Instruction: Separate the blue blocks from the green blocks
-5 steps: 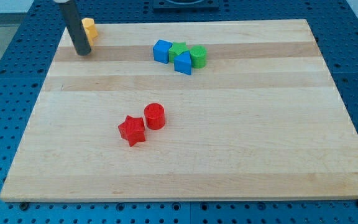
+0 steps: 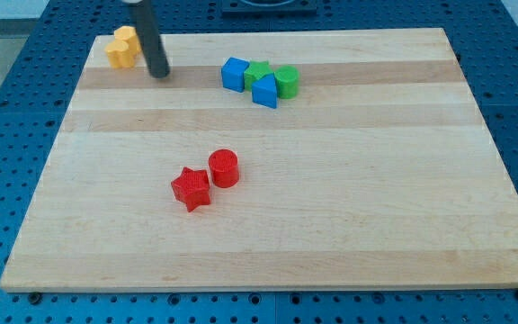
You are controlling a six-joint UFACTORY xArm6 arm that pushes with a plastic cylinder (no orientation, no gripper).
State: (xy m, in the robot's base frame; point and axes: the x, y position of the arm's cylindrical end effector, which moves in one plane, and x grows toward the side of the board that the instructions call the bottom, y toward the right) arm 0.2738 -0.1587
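Note:
A blue cube-like block [image 2: 234, 73], a green star block [image 2: 257, 72], a blue wedge-shaped block [image 2: 264, 91] and a green cylinder [image 2: 287, 81] sit bunched together near the board's top middle, touching one another. My tip [image 2: 159, 74] rests on the board to the left of this cluster, well apart from the blue cube.
Two yellow blocks [image 2: 123, 47] sit at the board's top left corner, just left of my rod. A red star [image 2: 191, 188] and a red cylinder [image 2: 224, 167] lie touching near the board's middle left. The wooden board [image 2: 376, 198] lies on a blue pegboard surface.
My tip has moved to the right, from beside the yellow blocks toward the blue and green cluster. The yellow blocks now show fully. No block has moved.

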